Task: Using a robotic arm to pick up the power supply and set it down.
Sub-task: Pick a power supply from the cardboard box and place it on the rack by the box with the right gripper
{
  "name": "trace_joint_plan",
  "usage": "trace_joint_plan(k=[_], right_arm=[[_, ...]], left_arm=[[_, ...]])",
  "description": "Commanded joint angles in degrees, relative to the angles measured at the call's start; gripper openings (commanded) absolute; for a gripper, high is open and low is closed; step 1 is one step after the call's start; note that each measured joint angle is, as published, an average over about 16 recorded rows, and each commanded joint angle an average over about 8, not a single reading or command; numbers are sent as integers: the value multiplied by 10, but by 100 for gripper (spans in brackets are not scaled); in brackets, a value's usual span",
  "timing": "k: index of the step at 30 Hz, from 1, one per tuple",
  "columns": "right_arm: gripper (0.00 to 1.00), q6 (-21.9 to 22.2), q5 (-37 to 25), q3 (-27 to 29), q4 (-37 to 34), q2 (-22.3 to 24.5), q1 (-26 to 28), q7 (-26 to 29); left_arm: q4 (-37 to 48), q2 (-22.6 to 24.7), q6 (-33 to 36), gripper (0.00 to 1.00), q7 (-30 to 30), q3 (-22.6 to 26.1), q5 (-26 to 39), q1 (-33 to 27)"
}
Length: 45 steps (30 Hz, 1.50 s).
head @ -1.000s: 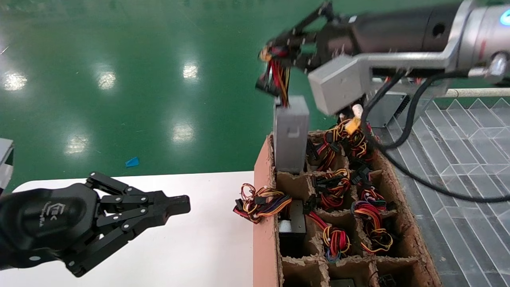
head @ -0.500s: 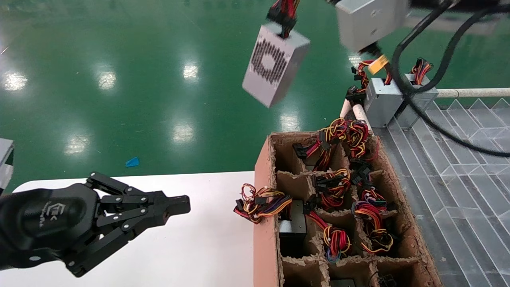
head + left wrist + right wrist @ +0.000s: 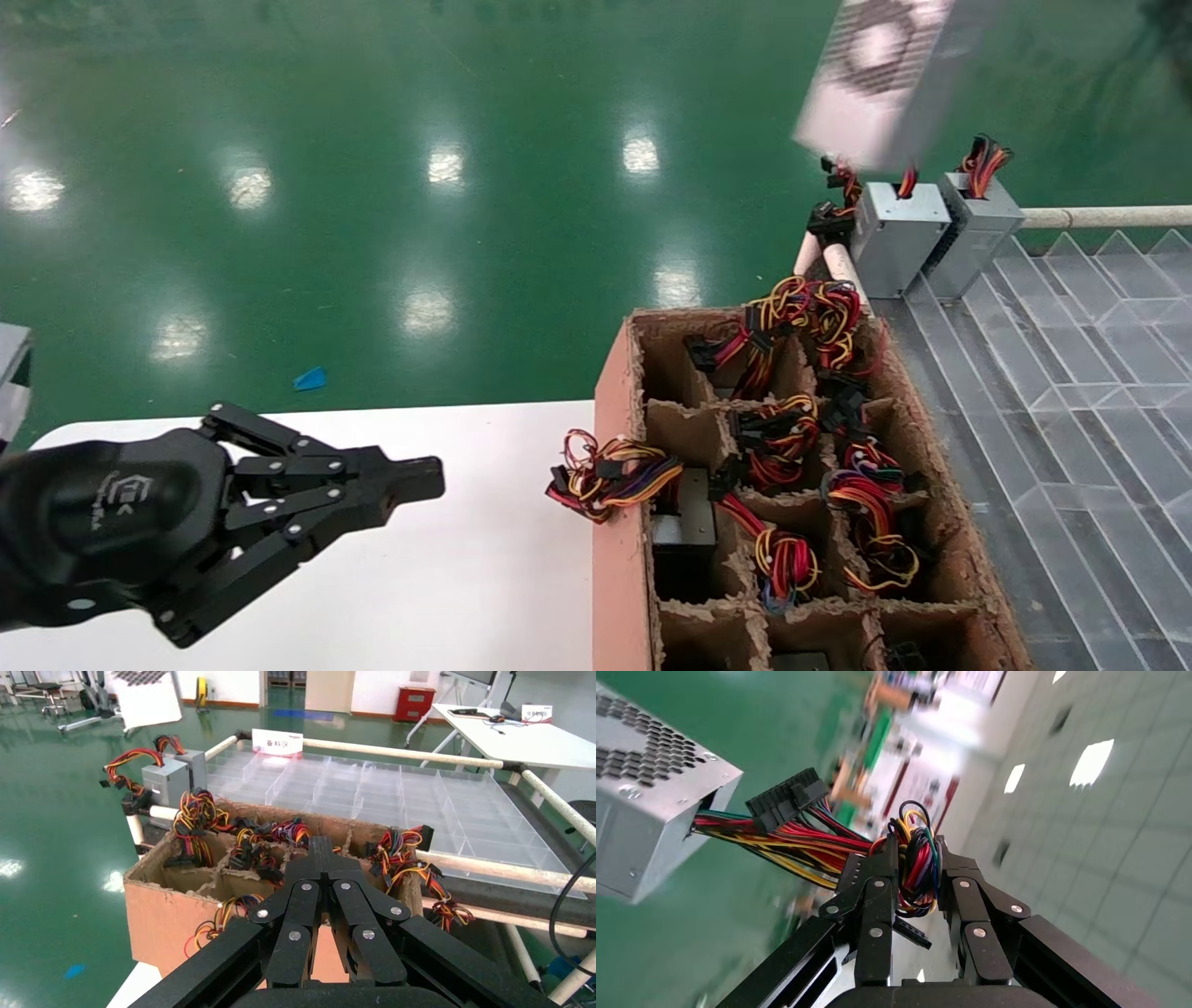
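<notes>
**Power supply hanging by its wires, high above the far end of the box**

The right gripper is clamping a bunch of the wire bundle between its two fingers; the red, yellow and black strands are bulging out past the fingertips. From that pinch the wires are running out to the power supply, which is dangling clear of the fingers, touching nothing else, its perforated face turned toward the wrist camera. A black connector is sticking out of the bundle just beside the metal case.

In the head view the power supply is showing at the top edge, tilted, with its round fan grille facing the camera. The right gripper itself is lying out of that view. Below the hanging unit, two more silver units are standing upright side by side at the far corner of the clear tray rack. Nearer to the robot, the cardboard divider box is holding tangles of coloured wires in several cells.

The left gripper is parked well apart from all this, hovering over the white table with its fingers pressed together and nothing between them.
</notes>
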Motion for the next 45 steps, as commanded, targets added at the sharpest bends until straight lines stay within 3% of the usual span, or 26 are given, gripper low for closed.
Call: trace_joint_plan(k=[1, 12, 23, 32, 45], right_arm=[[0, 2, -18, 3, -5, 14, 10, 9], [0, 14, -116, 1, -56, 79, 2, 53], [0, 72, -129, 6, -142, 105, -73, 53], [0, 104, -90, 9, -240, 75, -91, -1], [0, 123, -22, 16, -379, -10, -60, -126]], left_arm=[[0, 0, 0, 0, 0, 0, 0, 0], [0, 0, 0, 0, 0, 0, 0, 0], [0, 0, 0, 0, 0, 0, 0, 0], [0, 0, 0, 0, 0, 0, 0, 0], [0, 0, 0, 0, 0, 0, 0, 0]])
